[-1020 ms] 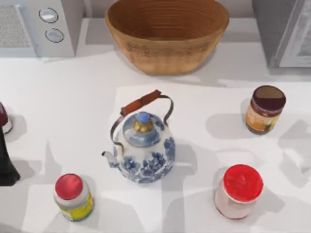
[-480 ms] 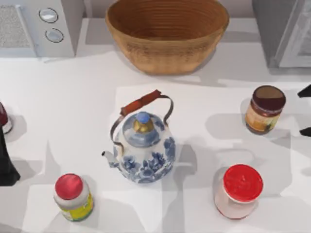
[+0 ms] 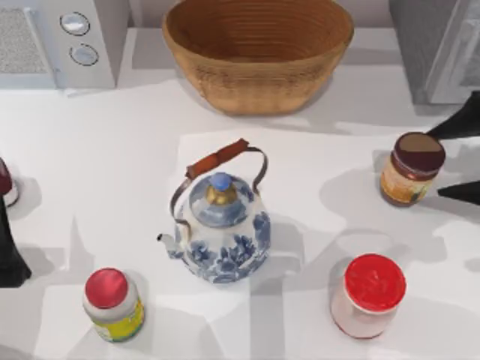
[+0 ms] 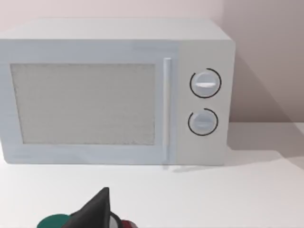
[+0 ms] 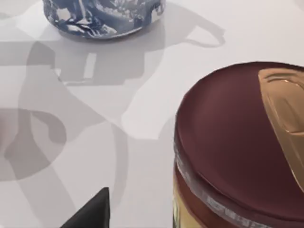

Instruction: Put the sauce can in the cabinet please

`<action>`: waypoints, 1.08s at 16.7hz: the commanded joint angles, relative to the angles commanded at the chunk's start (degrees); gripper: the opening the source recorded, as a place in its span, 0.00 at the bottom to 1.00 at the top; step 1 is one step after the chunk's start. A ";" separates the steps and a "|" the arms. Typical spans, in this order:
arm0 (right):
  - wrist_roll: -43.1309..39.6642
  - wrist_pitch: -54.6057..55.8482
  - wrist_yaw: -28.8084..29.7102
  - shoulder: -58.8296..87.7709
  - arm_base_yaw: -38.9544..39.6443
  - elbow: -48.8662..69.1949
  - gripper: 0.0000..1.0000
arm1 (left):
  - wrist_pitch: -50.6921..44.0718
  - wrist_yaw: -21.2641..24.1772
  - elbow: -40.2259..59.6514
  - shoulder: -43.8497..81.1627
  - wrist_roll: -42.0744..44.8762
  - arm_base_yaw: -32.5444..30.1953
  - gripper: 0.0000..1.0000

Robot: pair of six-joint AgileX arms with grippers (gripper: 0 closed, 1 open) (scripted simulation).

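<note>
Target is the sauce can (image 3: pixel 411 169), a small cylinder with dark maroon lid and orange-yellow label, upright just below the grey box cabinet (image 3: pixel 435 49). Right gripper (image 3: pixel 457 159) comes in from the can's right, fingers spread wide to straddle it, not yet clamping. Left gripper (image 3: pixel 9 259) parked far left of the can, near the white microwave (image 4: pixel 116 90); can't tell its jaw state.

Beside the sauce can (image 3: pixel 411 167), the right gripper (image 3: pixel 454 160) shows as two plain matte black fingers (image 3: pixel 459 124), each a flat wedge tapering to a sharp tip, with no markings, screws or cables visible. Well across the table from the sauce can, the left arm (image 3: pixel 10 251) appears as a dark, near-black, smooth tapering shape at the table's left edge
</note>
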 joint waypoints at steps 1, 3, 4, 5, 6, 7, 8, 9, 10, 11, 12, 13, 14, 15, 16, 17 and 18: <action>-2.56 -1.15 -0.85 2.31 -0.18 1.61 1.00 | 0.00 0.00 0.00 0.00 0.00 0.00 1.00; -6.09 -2.66 -1.92 5.55 -0.50 3.80 1.00 | 0.00 0.00 0.00 0.00 0.00 0.00 1.00; -6.89 -2.99 -2.15 6.33 -0.59 4.31 1.00 | 0.00 0.00 0.00 0.00 0.00 0.00 1.00; -7.14 -3.10 -2.22 6.57 -0.61 4.47 1.00 | 0.00 0.00 0.00 0.00 0.00 0.00 1.00; -7.14 -3.10 -2.22 6.57 -0.61 4.47 1.00 | 0.00 0.00 0.00 0.00 0.00 0.00 1.00; -7.14 -3.10 -2.22 6.57 -0.61 4.47 1.00 | 0.00 0.00 0.00 0.00 0.00 0.00 1.00; -7.14 -3.10 -2.22 6.57 -0.61 4.47 1.00 | 0.00 0.00 0.00 0.00 0.00 0.00 1.00; -7.07 -3.04 -2.14 6.39 -0.32 4.39 1.00 | 0.00 0.00 0.00 0.00 0.00 0.00 1.00; -6.93 -2.90 -2.18 6.35 -0.28 4.31 1.00 | 0.00 0.00 0.00 0.00 0.00 0.00 1.00; -6.22 -2.19 -2.38 6.16 -0.06 3.93 1.00 | 0.00 0.00 0.00 0.00 0.00 0.00 1.00; -5.00 -0.89 -2.66 5.86 0.35 3.32 1.00 | 0.00 0.00 0.00 0.00 0.00 0.00 1.00; -3.39 1.01 -2.98 5.48 0.94 2.50 1.00 | 0.00 0.00 0.00 0.00 0.00 0.00 1.00; -1.46 3.51 -3.35 5.10 1.63 1.52 1.00 | 0.00 0.00 0.00 0.00 0.00 0.00 1.00; 0.79 6.52 -3.71 4.73 2.42 0.41 1.00 | 0.00 0.00 0.00 0.00 0.00 0.00 1.00; 3.28 9.90 -4.06 4.36 3.26 -0.82 1.00 | 0.00 0.00 0.00 0.00 0.00 0.00 1.00; 5.89 13.46 -4.39 3.96 4.11 -2.12 1.00 | 0.00 0.00 0.00 0.00 0.00 0.00 1.00; 8.44 16.89 -4.67 3.50 4.94 -3.39 1.00 | 0.00 0.00 0.00 0.00 0.00 0.00 1.00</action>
